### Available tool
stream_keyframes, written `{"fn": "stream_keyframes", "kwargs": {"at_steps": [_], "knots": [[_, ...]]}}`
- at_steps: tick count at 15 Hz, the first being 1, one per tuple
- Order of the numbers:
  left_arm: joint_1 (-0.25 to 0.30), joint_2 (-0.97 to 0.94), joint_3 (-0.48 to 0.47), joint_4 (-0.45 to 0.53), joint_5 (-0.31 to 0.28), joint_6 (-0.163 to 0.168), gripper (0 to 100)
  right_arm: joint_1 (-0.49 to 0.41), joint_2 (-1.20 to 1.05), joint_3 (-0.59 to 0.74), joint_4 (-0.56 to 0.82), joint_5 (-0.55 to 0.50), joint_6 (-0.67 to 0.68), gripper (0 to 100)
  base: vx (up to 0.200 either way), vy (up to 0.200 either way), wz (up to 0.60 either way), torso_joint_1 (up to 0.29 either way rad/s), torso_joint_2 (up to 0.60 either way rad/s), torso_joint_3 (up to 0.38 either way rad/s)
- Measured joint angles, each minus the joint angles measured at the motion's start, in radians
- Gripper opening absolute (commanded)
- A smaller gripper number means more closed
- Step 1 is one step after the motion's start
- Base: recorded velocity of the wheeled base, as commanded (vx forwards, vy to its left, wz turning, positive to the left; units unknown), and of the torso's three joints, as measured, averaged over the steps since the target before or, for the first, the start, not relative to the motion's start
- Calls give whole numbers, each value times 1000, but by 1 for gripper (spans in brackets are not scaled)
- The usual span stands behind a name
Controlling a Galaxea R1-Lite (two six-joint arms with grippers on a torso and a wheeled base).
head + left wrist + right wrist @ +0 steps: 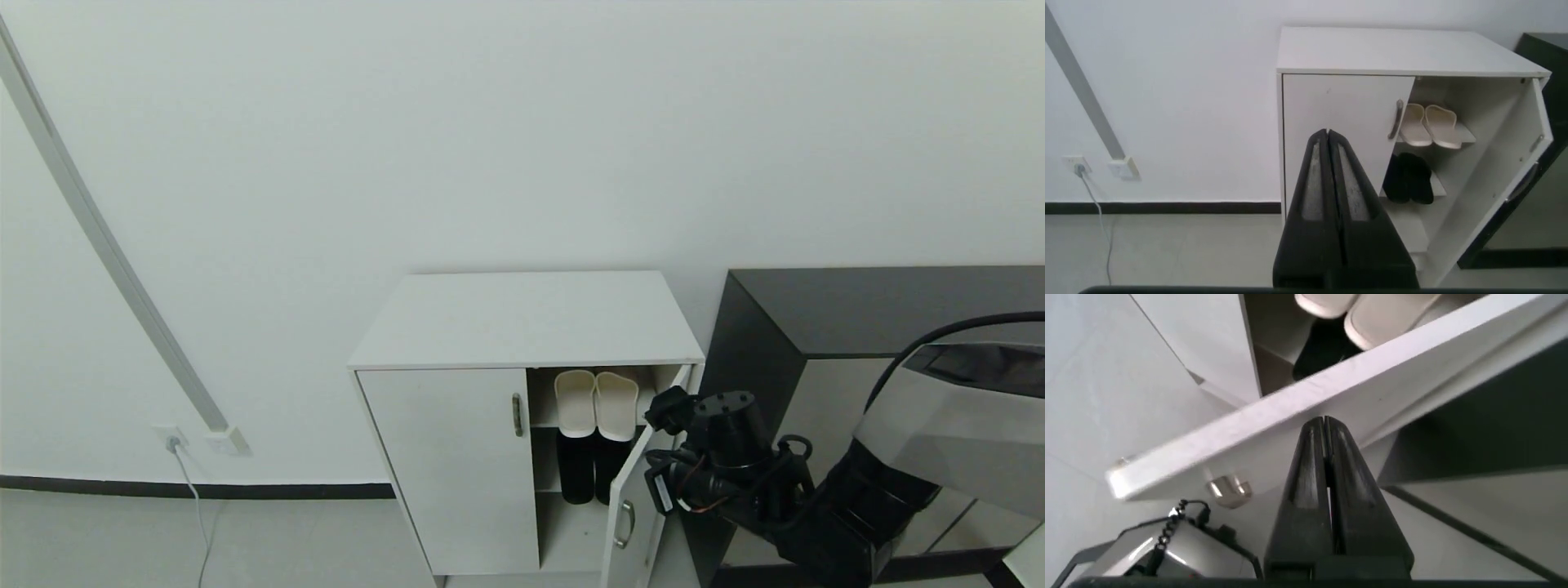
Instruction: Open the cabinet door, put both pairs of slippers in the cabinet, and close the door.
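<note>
Inside the white wooden cabinet sit cream slippers and black slippers. The white door is ajar, the empty right hand pinched together beside it; only closing remains.

Black slippers partly behind the open door

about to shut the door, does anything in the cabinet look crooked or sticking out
Nothing stands out: the white slippers sit side by side above the black slippers, both pairs inside the cabinet, whose right door hangs open.
</note>
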State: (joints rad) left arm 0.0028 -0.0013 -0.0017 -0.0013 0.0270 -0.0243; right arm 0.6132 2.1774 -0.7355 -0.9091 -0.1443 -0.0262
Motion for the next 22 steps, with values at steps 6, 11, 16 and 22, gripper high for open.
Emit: {"fn": "stream_keyframes", "kwargs": {"at_steps": [6, 11, 16, 22], "knots": [[0, 0, 0, 0, 0, 0, 0, 0, 125, -173, -11, -1, 27, 0, 0, 0, 0, 0, 0, 0], [0, 0, 0, 0, 0, 0, 0, -18, 239, -344, -13, 7, 27, 0, 0, 0, 0, 0, 0, 0], [0, 0, 0, 0, 0, 0, 0, -56, 332, -486, -12, 41, 26, 0, 0, 0, 0, 0, 0, 0], [0, 0, 0, 0, 0, 0, 0, -87, 388, -572, -1, 41, 26, 0, 0, 0, 0, 0, 0, 0]]}}
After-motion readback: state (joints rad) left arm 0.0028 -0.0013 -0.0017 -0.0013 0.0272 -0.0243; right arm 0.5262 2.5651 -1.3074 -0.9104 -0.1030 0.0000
